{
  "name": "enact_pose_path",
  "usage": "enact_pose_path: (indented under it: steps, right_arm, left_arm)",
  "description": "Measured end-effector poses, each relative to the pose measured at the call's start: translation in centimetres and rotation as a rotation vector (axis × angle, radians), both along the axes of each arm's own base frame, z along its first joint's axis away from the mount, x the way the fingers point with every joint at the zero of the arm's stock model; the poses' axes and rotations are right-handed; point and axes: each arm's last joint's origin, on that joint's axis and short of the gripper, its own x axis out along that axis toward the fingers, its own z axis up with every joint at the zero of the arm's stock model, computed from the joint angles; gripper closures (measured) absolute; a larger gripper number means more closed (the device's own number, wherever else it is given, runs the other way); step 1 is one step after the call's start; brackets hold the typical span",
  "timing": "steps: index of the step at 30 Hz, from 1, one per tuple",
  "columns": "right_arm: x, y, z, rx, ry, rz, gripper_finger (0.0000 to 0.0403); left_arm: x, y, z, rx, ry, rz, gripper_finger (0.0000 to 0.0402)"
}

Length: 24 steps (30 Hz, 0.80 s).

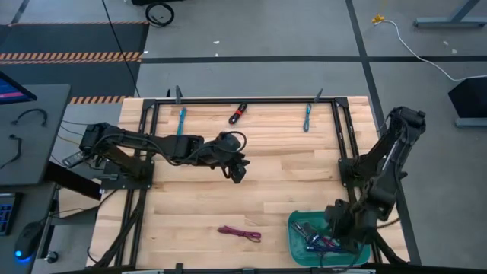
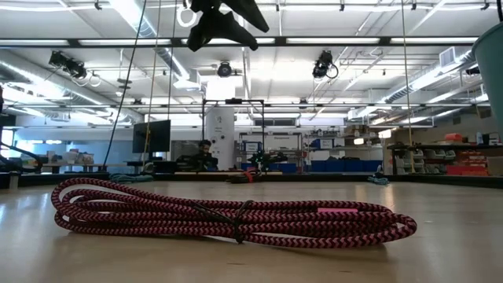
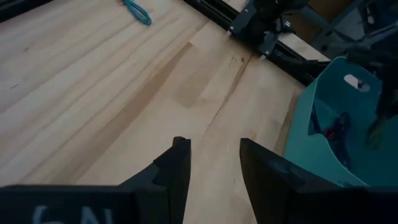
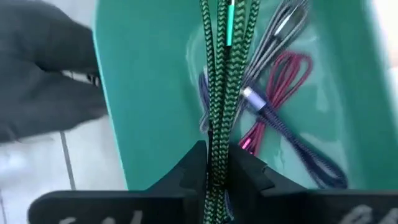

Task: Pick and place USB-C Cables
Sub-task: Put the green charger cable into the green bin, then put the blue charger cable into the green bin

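My right gripper [image 1: 335,225] hangs over the teal bin [image 1: 298,237] at the table's near right corner, shut on a green braided cable [image 4: 219,74]. A purple-grey cable [image 4: 292,140] and a red one [image 4: 287,74] lie inside the bin. My left gripper [image 1: 237,170] hovers open above bare wood near the table's middle, touching nothing. A magenta-black bundle [image 1: 240,234] lies flat near the near edge, large in the low view [image 2: 236,214]. Two teal cables [image 1: 182,120] [image 1: 307,116] and a red-black one [image 1: 238,113] lie along the far side. My right gripper pinches the green cable bundle [image 4: 217,146] between its two fingers, several strands together. The fingers point down into the bin from above, and the strands run on along them. The bundle hangs below the fingers inside the bin; whether its lower end rests on the bin floor I cannot tell.
A black metal frame [image 1: 243,100] borders the table's far edge and both sides. In the left wrist view the teal bin [image 3: 323,134] stands ahead beside the right arm's base [image 3: 261,25]. Open wood lies between the left gripper and the magenta bundle.
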Motion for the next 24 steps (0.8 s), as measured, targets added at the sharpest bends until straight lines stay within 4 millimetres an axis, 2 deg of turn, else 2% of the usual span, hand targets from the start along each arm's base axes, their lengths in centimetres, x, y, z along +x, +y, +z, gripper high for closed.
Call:
enact_pose_path:
  steps: [6, 10, 12, 16, 20, 24]
  right_arm:
    - [0.0, 1.5, -2.4, -0.049, 0.131, 0.061, 0.0328]
    - [-0.1, 1.6, -2.7, -0.038, 0.185, 0.065, 0.03]
    - [-0.2, 1.3, -1.9, 0.001, 0.175, 0.038, 0.0291]
    - [-0.6, -0.2, 1.3, 0.061, 0.01, -0.061, 0.0288]
    - [-1.1, -2.6, 4.2, 0.063, -0.217, -0.179, 0.0288]
    - [-1.6, -4.7, 5.9, -0.013, -0.435, -0.254, 0.0288]
  left_arm:
    - [0.0, 0.0, 0.0, 0.002, 0.001, -0.005, 0.0259]
    - [0.0, -0.2, 0.0, -0.023, 0.007, -0.052, 0.026]
    - [0.0, -0.4, -0.1, -0.042, 0.02, -0.144, 0.026]
    - [-0.4, -2.1, -0.4, -0.043, 0.068, -0.39, 0.026]
    - [-1.6, -4.6, -1.1, 0.047, 0.171, -0.574, 0.026]
    - [-2.6, -7.2, -1.4, 0.179, 0.201, -0.752, 0.026]
